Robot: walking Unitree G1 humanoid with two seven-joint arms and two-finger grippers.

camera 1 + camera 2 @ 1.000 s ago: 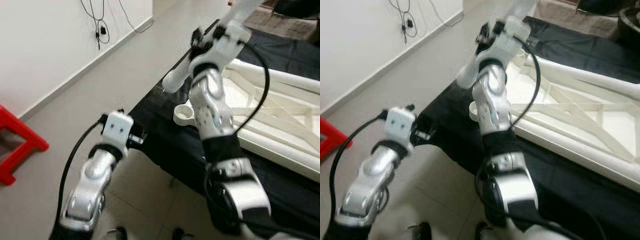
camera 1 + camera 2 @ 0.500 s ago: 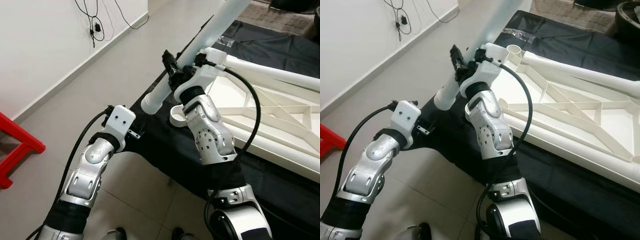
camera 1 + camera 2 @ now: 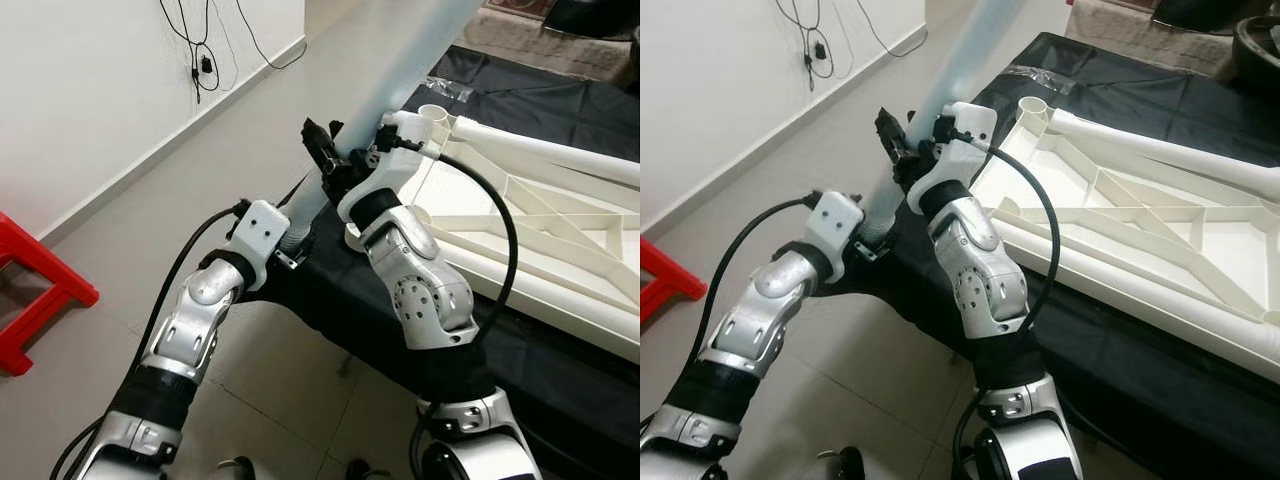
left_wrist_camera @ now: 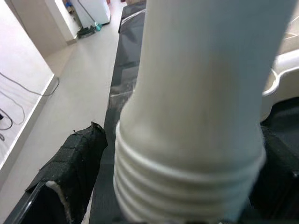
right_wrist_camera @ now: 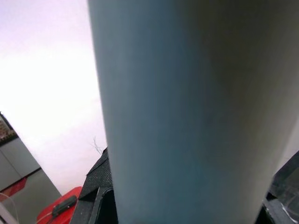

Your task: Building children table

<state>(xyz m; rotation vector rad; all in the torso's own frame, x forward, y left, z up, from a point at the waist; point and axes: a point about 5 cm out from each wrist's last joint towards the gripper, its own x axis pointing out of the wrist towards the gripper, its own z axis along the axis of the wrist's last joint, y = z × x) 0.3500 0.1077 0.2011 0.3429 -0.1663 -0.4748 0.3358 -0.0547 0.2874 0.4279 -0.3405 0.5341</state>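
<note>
Gripping table leg [image 3: 405, 70], right end effector [image 3: 335, 160].

no readable text, no labels, no brand marks, no numbers on anything in view

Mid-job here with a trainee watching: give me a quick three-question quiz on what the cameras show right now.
1. True or false: the tabletop lies with its ribbed underside facing up on the black cloth.
2. Which end of the table leg sits at the left gripper: A smooth, B threaded?
3. What colour is the stool by the wall?

Key: 1 true. 2 B; the left wrist view shows the ridged end. 3 red. The right gripper grips the leg higher up.
</note>
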